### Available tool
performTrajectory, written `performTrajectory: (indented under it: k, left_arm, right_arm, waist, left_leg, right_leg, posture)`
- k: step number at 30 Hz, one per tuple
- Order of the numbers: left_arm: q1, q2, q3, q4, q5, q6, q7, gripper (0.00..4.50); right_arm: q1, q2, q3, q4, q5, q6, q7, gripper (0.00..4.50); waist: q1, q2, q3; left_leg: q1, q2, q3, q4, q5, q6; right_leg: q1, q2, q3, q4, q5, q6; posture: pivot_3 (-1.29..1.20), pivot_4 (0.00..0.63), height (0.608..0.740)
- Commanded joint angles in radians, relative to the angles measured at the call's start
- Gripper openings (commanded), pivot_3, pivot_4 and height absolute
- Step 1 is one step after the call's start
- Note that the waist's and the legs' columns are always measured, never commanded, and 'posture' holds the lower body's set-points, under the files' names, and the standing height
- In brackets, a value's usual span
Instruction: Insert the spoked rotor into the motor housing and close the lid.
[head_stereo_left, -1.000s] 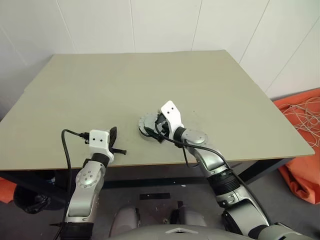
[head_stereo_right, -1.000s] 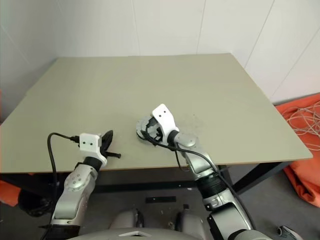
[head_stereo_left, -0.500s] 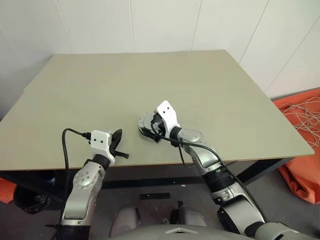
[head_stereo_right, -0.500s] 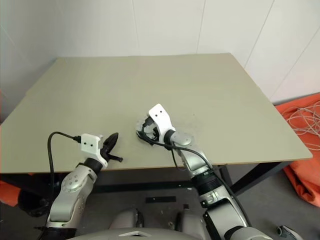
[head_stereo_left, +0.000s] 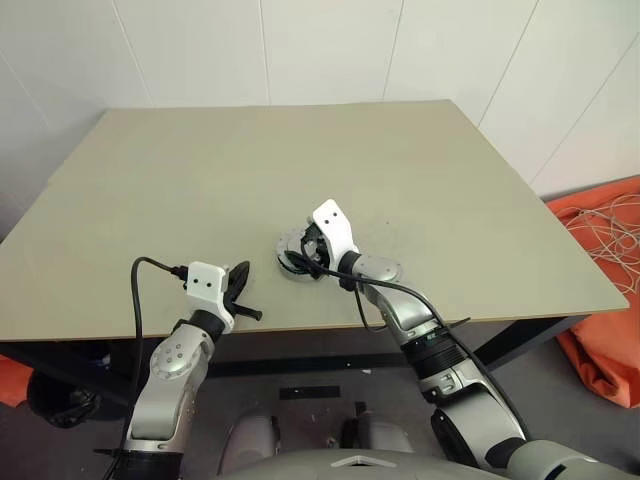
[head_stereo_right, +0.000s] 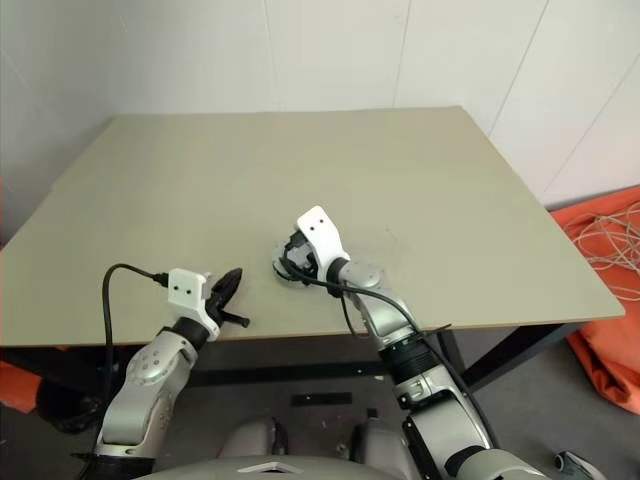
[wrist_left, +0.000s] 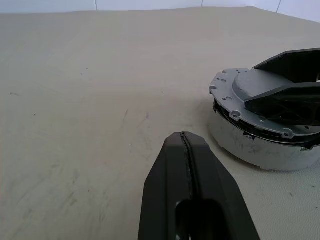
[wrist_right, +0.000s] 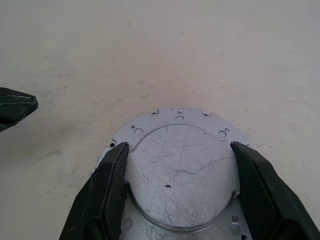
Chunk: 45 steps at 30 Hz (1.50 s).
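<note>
Two grippers | left gripper (wrist_left: 189, 145): fingers pressed together, empty, near surface (head_stereo_left: 200, 180) front edge | lid (wrist_right: 181, 165): lying on motor housing (wrist_left: 260, 150), mid-surface | right gripper (wrist_right: 181, 172): fingers straddling lid's raised centre

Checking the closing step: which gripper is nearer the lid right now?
Right. The right gripper straddles the lid, one finger on each side of its raised centre. The left gripper, shut, sits apart from it over the table.

Silver arms, white wrist blocks, black cables, black tool (head_stereo_left: 240, 287) fingers.
</note>
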Motion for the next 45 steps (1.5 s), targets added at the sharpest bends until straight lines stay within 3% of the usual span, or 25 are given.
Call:
performTrajectory:
  k: [1, 9, 31, 45]
  left_arm:
    - [-0.008, 0.002, 0.001, -0.029, -0.006, -0.009, -0.001, 0.0]
    - [-0.017, -0.003, -0.001, -0.014, -0.007, -0.011, -0.002, 0.0]
    - [-0.018, -0.011, -0.001, 0.005, 0.001, -0.021, 0.011, 0.0]
    - [-0.02, -0.014, -0.008, 0.009, 0.002, -0.024, 0.013, 0.0]
  right_arm:
    - [-0.02, 0.001, -0.011, -0.014, 0.005, -0.007, 0.008, 3.13]
    - [-0.023, -0.03, -0.016, -0.067, 0.043, 0.009, 0.098, 3.13]
    - [-0.031, -0.043, 0.033, -0.027, -0.009, -0.007, 0.124, 3.13]
    - [-0.06, -0.036, 0.041, -0.019, -0.036, 0.086, 0.099, 3.13]
  waist:
    - [0.0, 0.0, 0.0]
    - [0.0, 0.0, 0.0]
    - [0.0, 0.0, 0.0]
    - [-0.001, 0.0, 0.0]
  left_leg:
    - [0.0, 0.0, 0.0, 0.0, 0.0, 0.0]
    - [0.0, 0.0, 0.0, -0.001, 0.0, 0.0]
    - [0.0, 0.0, 0.0, -0.001, 0.0, 0.0]
    - [0.001, 0.0, 0.0, -0.002, 0.0, 0.0]
  right_leg:
    - [0.0, 0.0, 0.0, 0.0, 0.0, 0.0]
    - [0.0, 0.0, 0.0, 0.0, 0.0, 0.0]
    - [0.0, 0.0, 0.0, 0.0, 0.0, -0.001]
    - [0.0, 0.0, 0.0, 0.0, 0.0, -0.001]
  posture:
    - [0.0, 0.0, 0.74]
    - [0.0, 0.0, 0.74]
    - [0.0, 0.0, 0.74]
    - [0.0, 0.0, 0.74]
